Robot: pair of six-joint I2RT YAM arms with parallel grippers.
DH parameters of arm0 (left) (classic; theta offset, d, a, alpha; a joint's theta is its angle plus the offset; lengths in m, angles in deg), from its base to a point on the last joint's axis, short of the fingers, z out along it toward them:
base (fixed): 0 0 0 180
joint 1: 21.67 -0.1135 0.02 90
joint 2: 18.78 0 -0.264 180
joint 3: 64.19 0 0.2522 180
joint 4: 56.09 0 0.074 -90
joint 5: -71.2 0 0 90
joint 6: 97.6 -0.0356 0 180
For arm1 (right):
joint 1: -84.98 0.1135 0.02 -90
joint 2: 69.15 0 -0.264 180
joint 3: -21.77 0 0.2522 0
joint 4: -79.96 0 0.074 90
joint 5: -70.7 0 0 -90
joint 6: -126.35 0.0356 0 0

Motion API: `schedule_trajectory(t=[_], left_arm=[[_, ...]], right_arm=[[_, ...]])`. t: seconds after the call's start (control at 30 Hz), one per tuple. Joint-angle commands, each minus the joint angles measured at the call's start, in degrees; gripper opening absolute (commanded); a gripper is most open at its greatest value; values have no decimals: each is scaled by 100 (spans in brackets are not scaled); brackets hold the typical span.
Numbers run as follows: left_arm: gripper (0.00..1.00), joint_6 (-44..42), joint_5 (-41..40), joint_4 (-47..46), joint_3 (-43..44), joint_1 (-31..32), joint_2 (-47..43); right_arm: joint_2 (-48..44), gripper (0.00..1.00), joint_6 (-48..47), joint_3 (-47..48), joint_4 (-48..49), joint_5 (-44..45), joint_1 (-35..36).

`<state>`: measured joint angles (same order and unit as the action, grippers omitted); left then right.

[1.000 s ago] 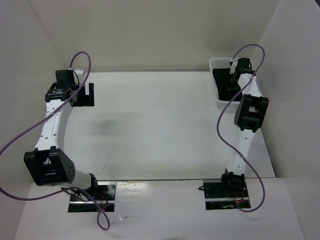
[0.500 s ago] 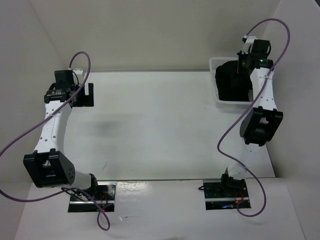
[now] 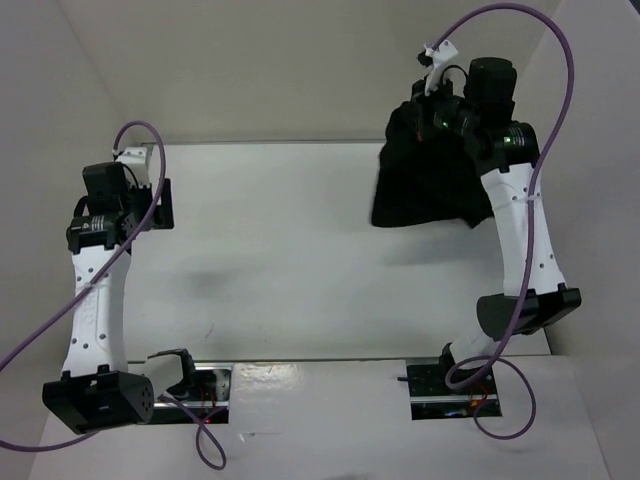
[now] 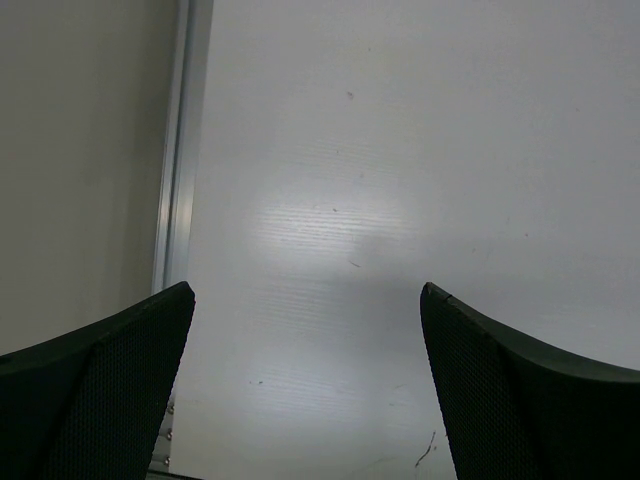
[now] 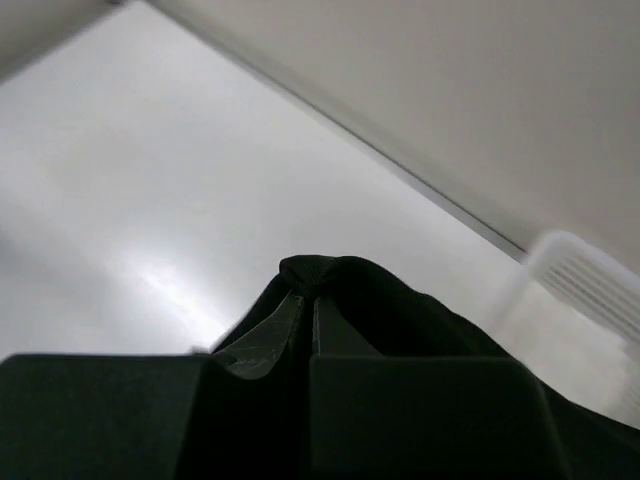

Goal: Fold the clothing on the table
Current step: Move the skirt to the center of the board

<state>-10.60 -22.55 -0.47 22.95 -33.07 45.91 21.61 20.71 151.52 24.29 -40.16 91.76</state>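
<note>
The black skirt hangs limp and bunched, widening toward a ragged lower edge, in the air over the far right of the surface. The right fingers are clamped on its top fold. A second ago it lay in the white basket; since then the right arm has lifted it out. The left fingers stand wide apart.

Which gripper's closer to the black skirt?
Right. The right gripper is shut on the skirt, holding it above the table at its far right corner; the left gripper hangs open at the far left, apart from it.
</note>
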Motion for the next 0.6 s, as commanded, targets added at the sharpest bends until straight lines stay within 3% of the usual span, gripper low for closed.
schedule_trajectory(t=[0.0, 0.03, 0.17, 0.33, 0.37, 0.43, 0.47, 0.5, 0.57], left_arm=[[100, -16, 94, -29, -184, -117, -219], [100, -16, 198, -29, -254, -178, -307], [100, -16, 322, 23, -307, -284, -491], [100, -16, 445, 75, -421, -337, -597], [100, -16, 445, 76, -421, -337, -658], [100, -16, 559, 76, -483, -389, -720], [100, -16, 559, 76, -535, -389, -721], [100, -16, 612, 76, -536, -389, -781], [100, -16, 612, 76, -588, -389, -843]], right_arm=[[-182, 0, 323, 591, -107, -1592, -97], [-129, 0, 490, 836, -37, -2536, -220], [20, 0, 1737, 926, 788, -4220, -783], [82, 0, 1951, 821, 1009, -4453, -1065], [-5, 7, 1881, 742, 949, -4140, -1065], [-67, 63, 1145, 452, 616, -3569, -734], [-67, 85, 942, 312, 362, -2277, -523], [-146, 98, 496, -81, 307, -1638, -294], [-225, 98, 45, -539, 245, -547, 374]])
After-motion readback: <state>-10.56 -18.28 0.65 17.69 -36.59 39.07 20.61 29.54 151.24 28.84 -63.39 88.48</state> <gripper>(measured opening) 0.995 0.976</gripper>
